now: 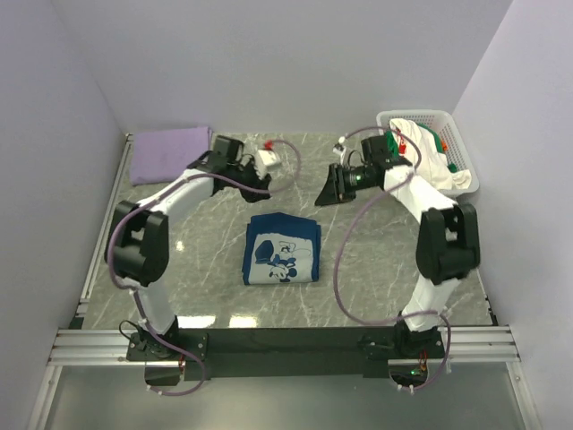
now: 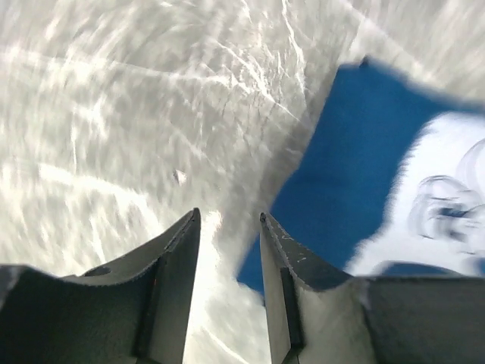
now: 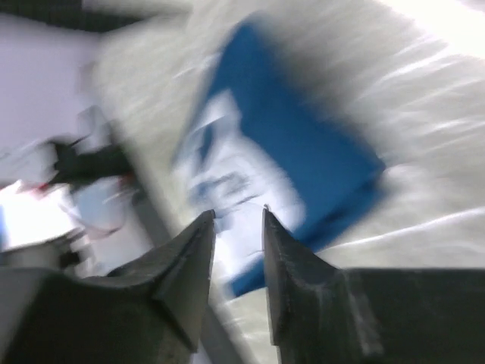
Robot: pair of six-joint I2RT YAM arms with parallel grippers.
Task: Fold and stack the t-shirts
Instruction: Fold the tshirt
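You have a white basket (image 1: 416, 114) at the far right. It stands on the marbled table (image 1: 376, 260).

You see one folded t-shirt (image 1: 283, 249) at the middle of the table (image 1: 376, 269). Another t-shirt (image 1: 170, 152) lies far left, and the basket (image 1: 421, 115) holding more shirts (image 1: 430, 161) stands far right.

2 fldd tees (image 1: 283, 249) (image 1: 170, 152), 1 bskt (image 1: 458, 148).

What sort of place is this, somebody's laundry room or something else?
Probably a robot test booth: a left arm and right arm bolted at the edge of a table, plain white walls around, a folded blue t-shirt and a basket of clothes.
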